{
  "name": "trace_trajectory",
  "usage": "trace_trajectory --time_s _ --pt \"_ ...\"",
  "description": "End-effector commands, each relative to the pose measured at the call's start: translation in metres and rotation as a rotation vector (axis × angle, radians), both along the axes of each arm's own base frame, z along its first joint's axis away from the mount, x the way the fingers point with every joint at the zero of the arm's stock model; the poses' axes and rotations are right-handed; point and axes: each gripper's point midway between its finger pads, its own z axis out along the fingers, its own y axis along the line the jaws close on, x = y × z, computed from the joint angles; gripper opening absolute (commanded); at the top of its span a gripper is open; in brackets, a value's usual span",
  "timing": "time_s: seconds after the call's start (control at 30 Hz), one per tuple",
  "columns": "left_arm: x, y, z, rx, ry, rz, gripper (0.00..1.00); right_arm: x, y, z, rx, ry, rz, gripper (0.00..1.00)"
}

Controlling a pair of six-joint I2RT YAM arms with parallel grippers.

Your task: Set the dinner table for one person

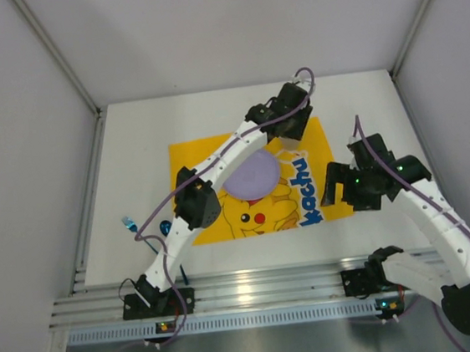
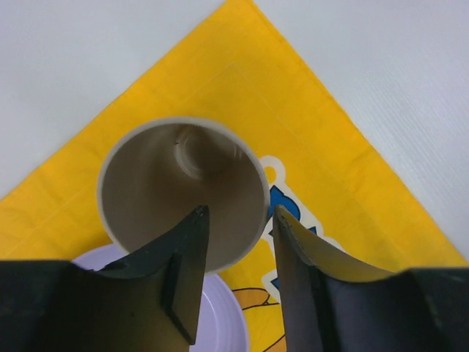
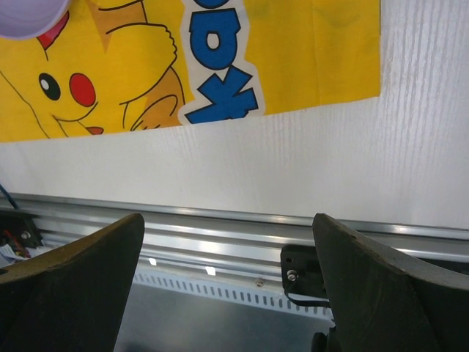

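- Top external view: we are stretching our left arm (image 1: 220, 156) across the yellow Pikachu-print cloth mat (image 1: 195, 159), and our left gripper (image 1: 290, 120) is hanging over the mat's far right corner.
- Left wrist view: a beige paper cup (image 2: 161, 191) is standing upright on the mat (image 2: 242, 95) directly below that gripper (image 2: 239, 213), its open mouth facing the camera.
- Our left jaws are standing partly apart and straddling the cup's near rim. One finger (image 2: 183, 271) is sitting over the inside of the cup, and the other (image 2: 300, 271) is sitting outside its wall. The gap between them is far wider than the thin wall, so they are clamping nothing.
- A round lavender plate (image 1: 252, 176) is lying on the mat just behind the left fingers, on the wrist side of the cup. From the wrist camera we are not able to tell whether plate (image 2: 220, 315) and cup are touching.
- Our right gripper (image 1: 343, 186) is hovering off the mat's right edge with its jaws spread wide and nothing between them.
- Right wrist view: between those fingers (image 3: 73, 286) we are seeing bare tabletop and a ribbed aluminium rail (image 3: 220, 227). The mat's printed edge (image 3: 308, 51) is lying beyond the fingertips.
- We are working over the dinner table (image 1: 133, 170), a large plain white matte rectangular tabletop. It is lying beneath both grippers, carrying the mat and showing bare past the left fingertips (image 2: 88, 59) and under the right gripper (image 3: 330, 161).
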Motion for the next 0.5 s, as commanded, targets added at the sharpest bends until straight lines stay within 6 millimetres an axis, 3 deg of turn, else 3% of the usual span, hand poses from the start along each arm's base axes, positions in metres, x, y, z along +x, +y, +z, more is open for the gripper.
trace_trajectory --time_s 0.0,0.23,0.37,0.4,0.47 --pt "0.006 -0.016 0.014 -0.052 -0.05 -0.038 0.47 0.008 -0.007 0.013 -0.022 -0.035 -0.008 1.0" --pt "0.018 -0.027 0.053 -0.146 -0.153 -0.005 0.66 0.012 -0.01 0.013 -0.028 -0.035 -0.019 1.0" --pt "0.024 -0.025 0.103 -0.247 -0.229 0.04 0.69 0.014 -0.009 0.012 -0.026 -0.032 -0.019 1.0" --pt "0.022 -0.02 0.136 -0.299 -0.273 0.058 0.69 0.015 -0.008 0.011 -0.022 -0.033 -0.021 1.0" --pt "0.029 0.006 0.164 -0.332 -0.315 0.216 0.69 0.017 -0.007 0.011 -0.014 -0.033 -0.019 1.0"
